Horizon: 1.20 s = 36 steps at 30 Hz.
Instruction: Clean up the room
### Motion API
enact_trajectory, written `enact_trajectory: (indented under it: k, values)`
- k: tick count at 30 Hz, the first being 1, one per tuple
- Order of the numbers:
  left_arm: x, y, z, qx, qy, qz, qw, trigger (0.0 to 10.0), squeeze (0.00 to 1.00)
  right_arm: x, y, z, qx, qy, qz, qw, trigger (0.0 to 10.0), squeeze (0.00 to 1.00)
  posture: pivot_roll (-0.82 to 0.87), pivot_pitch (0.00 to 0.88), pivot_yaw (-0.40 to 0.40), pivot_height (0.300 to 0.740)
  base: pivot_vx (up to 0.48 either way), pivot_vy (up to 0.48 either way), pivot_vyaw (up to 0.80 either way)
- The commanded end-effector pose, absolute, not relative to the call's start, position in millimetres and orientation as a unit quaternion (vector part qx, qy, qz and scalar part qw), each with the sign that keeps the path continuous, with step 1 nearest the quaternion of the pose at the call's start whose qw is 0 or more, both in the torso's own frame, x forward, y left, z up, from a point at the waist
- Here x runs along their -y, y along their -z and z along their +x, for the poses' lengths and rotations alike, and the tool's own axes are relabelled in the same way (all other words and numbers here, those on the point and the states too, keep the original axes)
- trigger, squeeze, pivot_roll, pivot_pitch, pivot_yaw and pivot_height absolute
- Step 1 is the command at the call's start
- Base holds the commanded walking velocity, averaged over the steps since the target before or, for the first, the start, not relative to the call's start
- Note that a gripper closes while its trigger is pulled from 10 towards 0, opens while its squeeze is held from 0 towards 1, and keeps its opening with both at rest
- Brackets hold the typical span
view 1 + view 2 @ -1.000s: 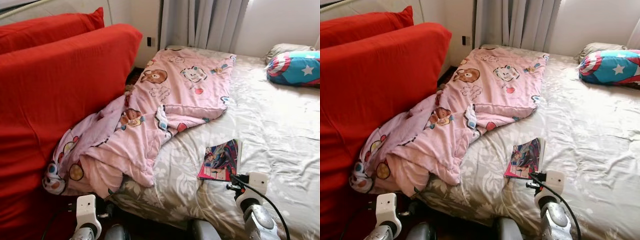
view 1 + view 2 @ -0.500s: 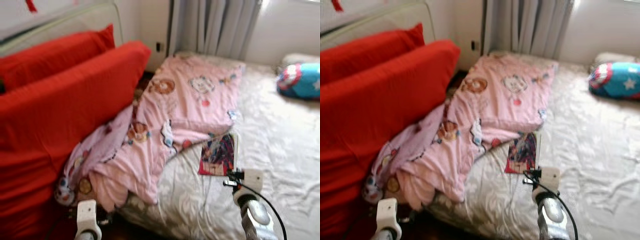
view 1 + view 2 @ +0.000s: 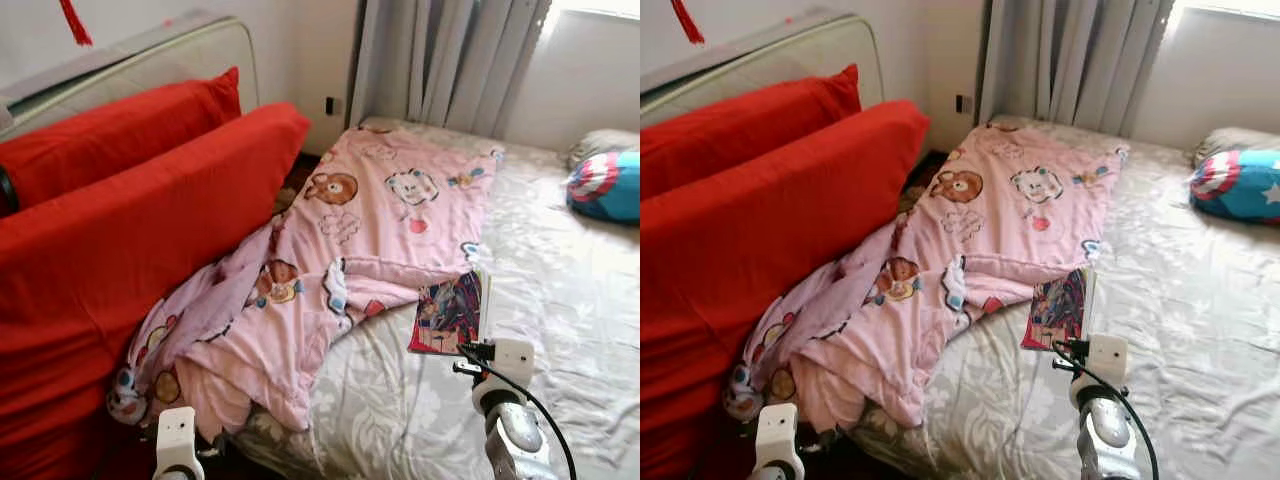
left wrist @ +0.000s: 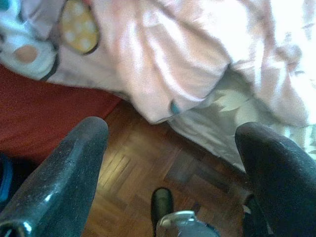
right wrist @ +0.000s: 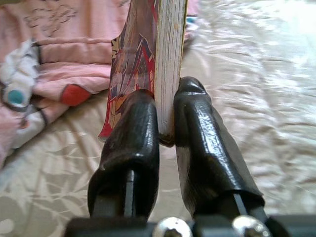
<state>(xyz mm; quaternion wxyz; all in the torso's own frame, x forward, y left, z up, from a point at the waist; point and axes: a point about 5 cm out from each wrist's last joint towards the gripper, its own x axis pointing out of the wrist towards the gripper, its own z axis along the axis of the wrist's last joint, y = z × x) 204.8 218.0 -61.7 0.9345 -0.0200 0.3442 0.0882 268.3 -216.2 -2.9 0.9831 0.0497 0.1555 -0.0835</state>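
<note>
Over the bed (image 3: 560,300), the right gripper (image 5: 166,118) is clenched on a book (image 5: 170,59), fingers (image 5: 133,143) pinching its lower edge w/ pages between them; book's colourful cover (image 3: 447,312) sits just beside the pink blanket (image 3: 370,230), raised above the grey floral sheet. Left gripper (image 4: 173,163) hangs low by the bed edge, fingers spread wide, holding nothing, above wood floor (image 4: 143,168). Red cushions (image 3: 130,230) flank the blanket on the robot's left.

Bed with grey leaf-print sheet (image 3: 560,300) carries a rumpled pink cartoon-animal quilt (image 3: 370,240) along its left side, draping off the near corner toward the wooden parquet floor (image 4: 143,177). Blue-red star-shield pillow (image 3: 608,186) lies at far right.
</note>
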Motion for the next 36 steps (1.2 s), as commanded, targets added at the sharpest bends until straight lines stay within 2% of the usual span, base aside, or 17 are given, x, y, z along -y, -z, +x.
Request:
enact_trajectory:
  k: [1, 18, 22, 36]
  values:
    - [-218.7, 64.2, 201.9, -0.359, -0.085, -0.012, 0.929, 10.0, 0.0, 220.3, -1.8, 271.6, -0.144, 0.092, 0.048, 0.984, 10.0, 0.0, -0.07, 0.0, -0.055, 0.74, 0.0, 0.0, -0.71]
    - [-216.1, 64.0, 203.4, -0.363, -0.064, 0.003, 0.93, 10.0, 0.0, 221.7, -2.5, 273.2, -0.141, 0.115, 0.064, 0.981, 10.0, 0.0, -0.07, 0.0, -0.042, 0.74, 0.0, 0.0, -0.7]
    - [-216.1, 63.0, 204.9, -0.36, -0.06, 0.009, 0.931, 10.0, 0.0, 221.3, -2.5, 273.2, -0.141, 0.117, 0.065, 0.981, 10.0, 0.0, -0.07, 0.0, -0.042, 0.74, 0.0, -0.48, -0.7]
    - [-217.9, 64.0, 202.0, -0.359, -0.068, 0.0, 0.931, 10.0, 0.0, 220.1, -4.1, 274.9, -0.135, 0.115, 0.064, 0.982, 10.0, 0.0, -0.07, 0.0, -0.048, 0.74, 0.0, 0.0, -0.65]
